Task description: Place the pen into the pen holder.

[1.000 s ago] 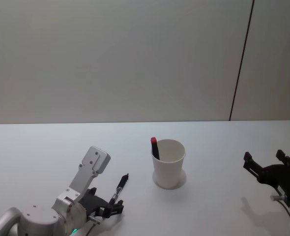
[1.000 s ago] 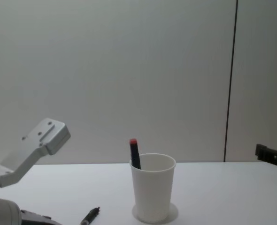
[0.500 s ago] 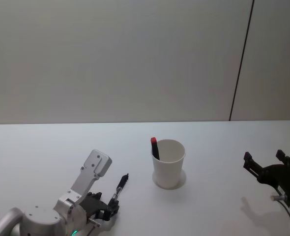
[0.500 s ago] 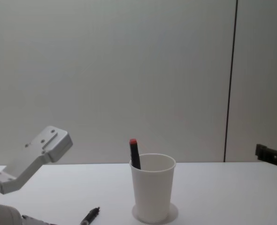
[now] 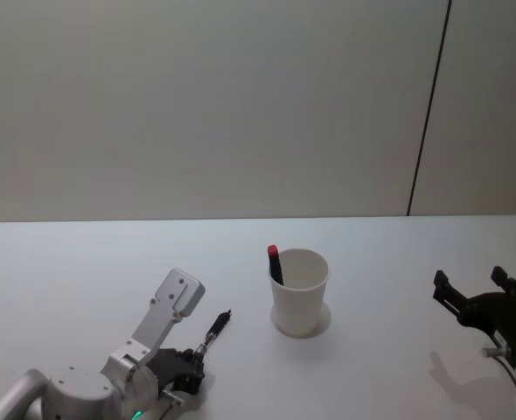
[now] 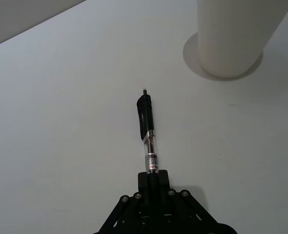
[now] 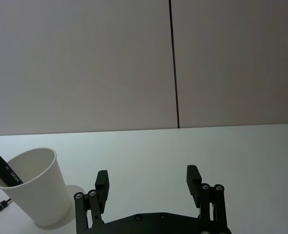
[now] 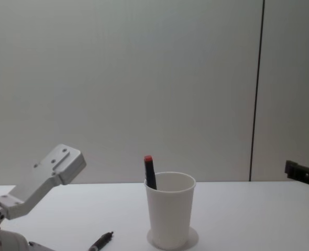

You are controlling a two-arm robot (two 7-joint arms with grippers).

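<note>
- Grip state: left gripper (image 6: 152,183) is closed on pen (image 6: 147,134) at 1 end. Rest of barrel sticks out fwd toward cup (image 5: 299,290), low over table (image 5: 83,262). Cannot tell if free end touches table.
- Cup stands upright, near pen's free end but apart from it. 1 red-capped marker (image 5: 275,262) leans on its left rim.
- Right gripper (image 7: 148,181) is parked at right, well apart from cup, jaws spread, empty.
- Step in hand (est.): lift pen and carry it to cup.
- Lift 1st. End grip leaves a long overhang, so pen may swing or slip; move slow.
- Tilt pen toward vertical, free end down, before reaching rim.
- Aim at open right side of mouth, away from marker.
- Paper cup prob. tips if rim is hit. Lower free end inside, then release.
</note>
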